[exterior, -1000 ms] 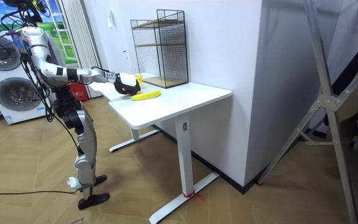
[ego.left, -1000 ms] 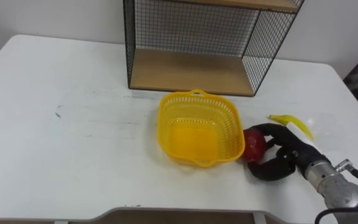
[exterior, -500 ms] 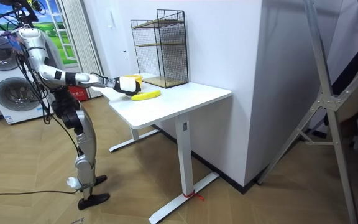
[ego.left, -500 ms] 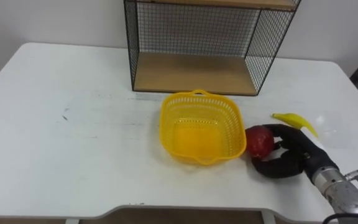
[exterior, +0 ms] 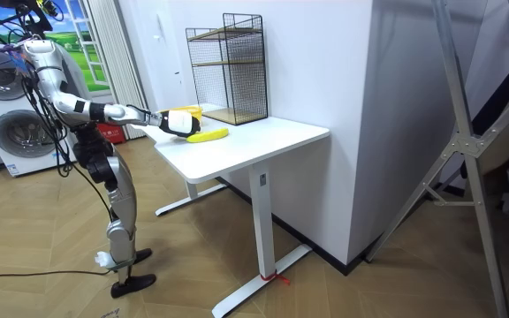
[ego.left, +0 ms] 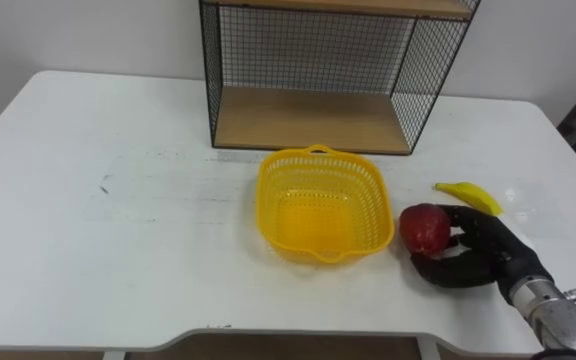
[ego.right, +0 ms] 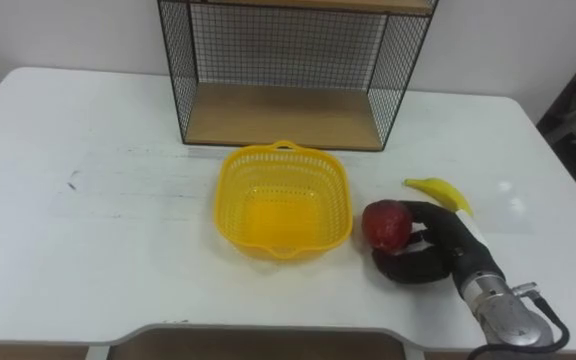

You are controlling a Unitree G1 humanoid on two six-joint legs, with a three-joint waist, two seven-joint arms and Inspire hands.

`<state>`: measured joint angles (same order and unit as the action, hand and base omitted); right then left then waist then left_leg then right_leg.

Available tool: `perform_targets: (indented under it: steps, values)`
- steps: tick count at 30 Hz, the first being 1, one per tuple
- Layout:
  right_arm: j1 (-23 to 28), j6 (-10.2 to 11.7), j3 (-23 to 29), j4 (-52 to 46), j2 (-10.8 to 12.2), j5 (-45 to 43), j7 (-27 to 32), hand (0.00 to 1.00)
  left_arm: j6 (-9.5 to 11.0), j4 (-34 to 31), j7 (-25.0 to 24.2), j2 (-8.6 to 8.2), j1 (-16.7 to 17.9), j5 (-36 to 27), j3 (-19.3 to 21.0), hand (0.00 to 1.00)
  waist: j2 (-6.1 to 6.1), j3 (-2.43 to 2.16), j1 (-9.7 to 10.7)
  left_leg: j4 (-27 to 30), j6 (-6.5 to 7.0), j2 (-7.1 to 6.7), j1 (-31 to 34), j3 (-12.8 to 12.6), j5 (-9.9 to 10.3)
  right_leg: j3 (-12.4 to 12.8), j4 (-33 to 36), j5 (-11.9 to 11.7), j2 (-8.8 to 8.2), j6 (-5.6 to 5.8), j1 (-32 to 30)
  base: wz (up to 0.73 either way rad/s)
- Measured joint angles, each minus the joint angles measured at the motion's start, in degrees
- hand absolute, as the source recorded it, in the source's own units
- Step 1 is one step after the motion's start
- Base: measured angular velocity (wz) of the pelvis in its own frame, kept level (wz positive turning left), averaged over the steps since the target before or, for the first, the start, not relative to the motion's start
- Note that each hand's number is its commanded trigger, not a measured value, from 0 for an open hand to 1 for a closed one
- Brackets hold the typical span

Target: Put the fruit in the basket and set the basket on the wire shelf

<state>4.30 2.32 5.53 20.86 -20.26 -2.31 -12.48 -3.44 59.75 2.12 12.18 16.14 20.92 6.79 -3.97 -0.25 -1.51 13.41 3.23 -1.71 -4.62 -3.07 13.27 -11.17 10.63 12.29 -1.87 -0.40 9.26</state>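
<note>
One yellow basket [ego.left: 372, 198], one red apple [ego.left: 426, 229], one banana [ego.left: 470, 196], one wire shelf [ego.left: 308, 118], one white table [ego.left: 118, 230]

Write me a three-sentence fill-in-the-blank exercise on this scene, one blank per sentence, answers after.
1. The basket holds ____ fruit.
2. The apple is gripped in the robot's ____ hand.
3. The banana lies on the ____, just beyond that hand.

Missing words: no; right; table.
</note>
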Motion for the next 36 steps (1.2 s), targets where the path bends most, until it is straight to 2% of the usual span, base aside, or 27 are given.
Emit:
perform_targets:
  steps: [1,4,9,15,22,31,36]
  values:
    - [0.0,0.0,0.1,-0.3,0.0,-0.1,0.0,1.00,0.0,0.0,0.0,-0.03,0.0,0.0,0.0,0.00,-0.04,-0.02,-0.1,0.0,0.00,0.00,0.0,0.0,0.0,0.0,0.0,0.0,-0.01,0.00,-0.1,0.00]
    - [0.0,-0.6,0.3,-5.0,0.0,0.0,0.7,1.00,0.1,0.1,0.1,-0.50,0.0,0.0,-0.3,0.00,0.37,0.42,0.0,-0.1,0.00,-0.01,0.1,-0.2,0.0,0.0,0.1,0.0,0.04,0.00,-0.3,-0.01]
    - [0.0,-0.5,0.3,-11.3,0.0,-0.2,1.0,1.00,1.3,-0.1,0.1,-0.62,0.2,0.0,-0.3,0.00,0.29,0.41,0.1,-0.2,0.00,0.01,0.2,-0.1,0.0,0.0,0.0,0.0,0.04,0.00,-0.3,0.00]
    - [0.0,-0.4,0.2,-20.1,-0.3,-2.7,1.0,1.00,1.4,-0.6,0.1,-0.60,0.5,0.0,-0.3,0.00,0.11,0.27,-0.2,-0.7,0.01,-0.01,0.0,-0.1,0.0,0.1,-0.1,0.0,0.19,0.01,-0.4,0.00]
    - [0.0,-0.4,-0.5,-21.9,-0.3,-2.6,1.0,1.00,1.5,0.6,0.1,-0.62,0.3,0.0,-1.3,0.00,-0.22,0.15,-0.7,-0.7,0.01,0.00,-0.2,-0.3,0.0,0.4,-0.2,0.0,0.09,0.01,-0.4,0.00]
    - [-0.8,-0.5,-2.3,-24.7,-0.3,-2.9,0.8,1.00,1.5,2.1,0.1,-0.61,-1.6,-0.3,-1.5,0.00,-0.11,0.44,-1.1,-1.0,0.01,0.03,0.1,-0.3,0.0,0.2,-0.1,0.0,0.34,0.01,-0.7,0.00]
    - [-1.1,-0.5,-2.8,-26.9,-0.3,-6.7,0.7,1.00,1.5,2.2,0.2,-0.61,-2.1,-0.3,-1.5,0.00,-0.41,0.51,-1.9,-1.0,0.01,0.03,0.1,-0.6,0.0,0.2,0.0,0.0,0.34,0.02,-0.8,-0.02]
